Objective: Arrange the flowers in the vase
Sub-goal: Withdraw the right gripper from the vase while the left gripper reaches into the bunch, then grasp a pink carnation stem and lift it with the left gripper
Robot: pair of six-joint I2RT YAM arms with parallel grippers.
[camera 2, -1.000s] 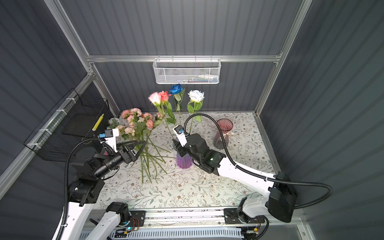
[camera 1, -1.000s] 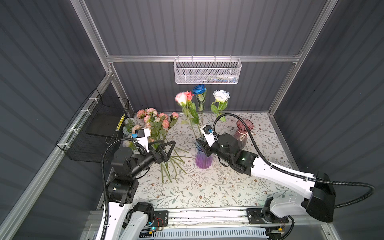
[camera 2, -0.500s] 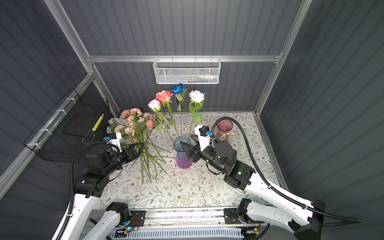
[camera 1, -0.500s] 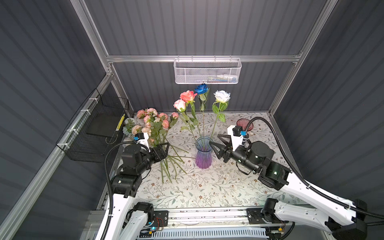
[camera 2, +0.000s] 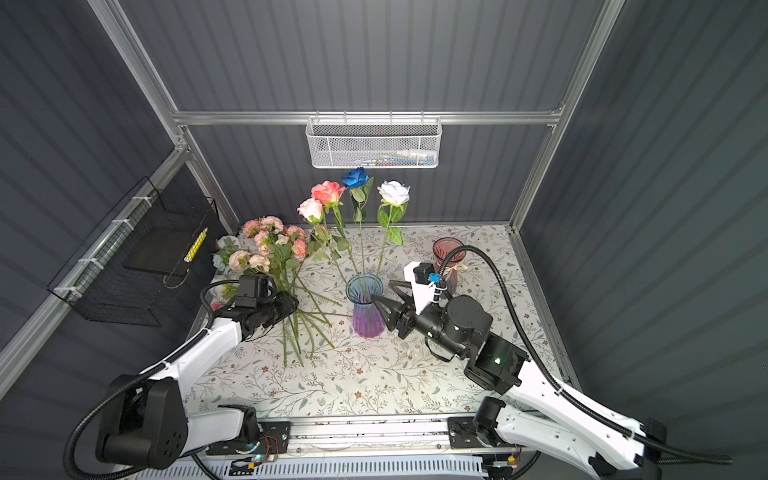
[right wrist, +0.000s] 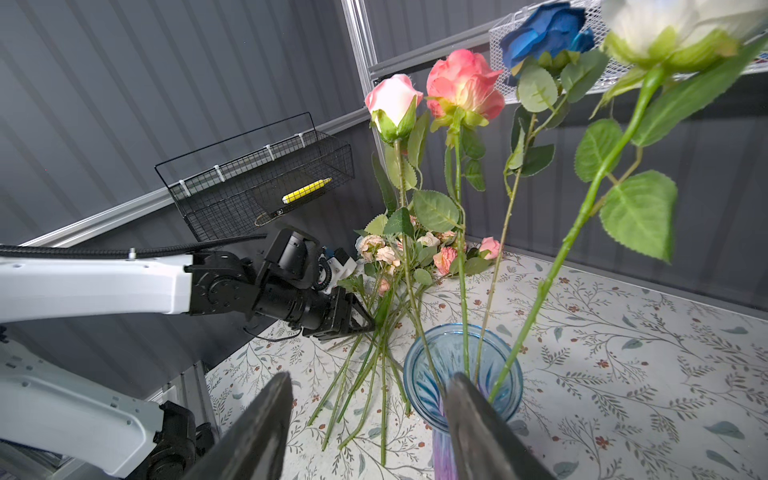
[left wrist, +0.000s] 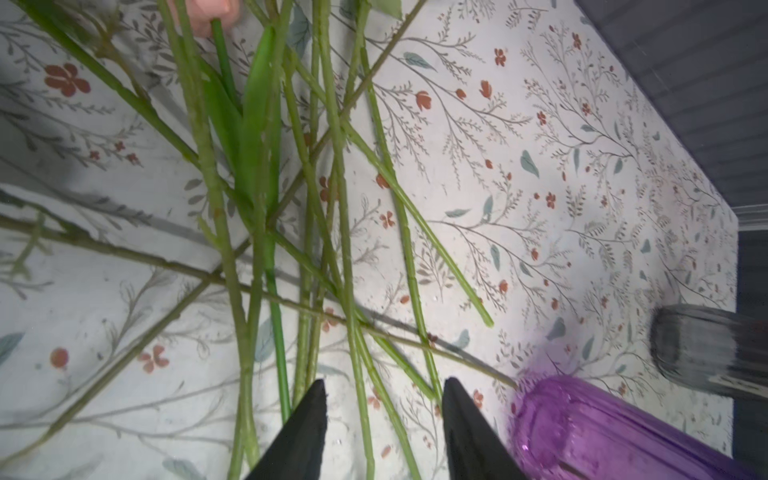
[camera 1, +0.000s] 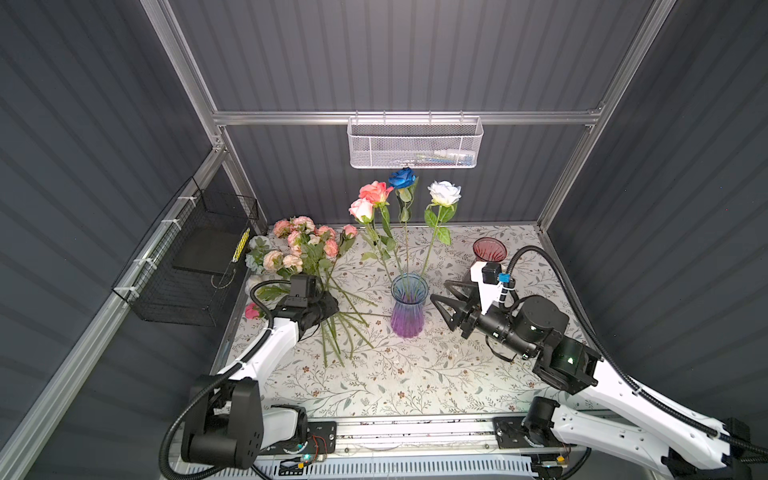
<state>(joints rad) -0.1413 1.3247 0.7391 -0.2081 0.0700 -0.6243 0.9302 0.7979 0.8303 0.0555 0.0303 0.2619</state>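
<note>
A blue-to-purple glass vase (camera 1: 409,307) (camera 2: 365,309) stands mid-table with several roses in it: pink (camera 1: 360,209), coral, blue (camera 1: 402,178) and white (camera 1: 444,192). More flowers (camera 1: 303,249) (camera 2: 270,245), pink and cream sprays, lie in a heap at the back left, stems fanned toward the front. My left gripper (camera 1: 329,309) (left wrist: 384,386) is down on those stems (left wrist: 349,249); its jaws stand apart with two stems loose between them. My right gripper (camera 1: 439,293) (right wrist: 370,378) hovers just right of the vase (right wrist: 419,386), open and empty.
A dark red glass vase (camera 1: 489,249) stands at the back right behind my right wrist. A black wire basket (camera 1: 191,266) with a yellow marker hangs on the left wall, a white mesh basket (camera 1: 415,143) on the back wall. One pink bloom (camera 1: 251,311) lies at the table's left edge.
My right gripper has drawn back from the vase mouth to its right side, leaving the roses standing. My left gripper has dropped onto the stem heap and its jaws have narrowed.
</note>
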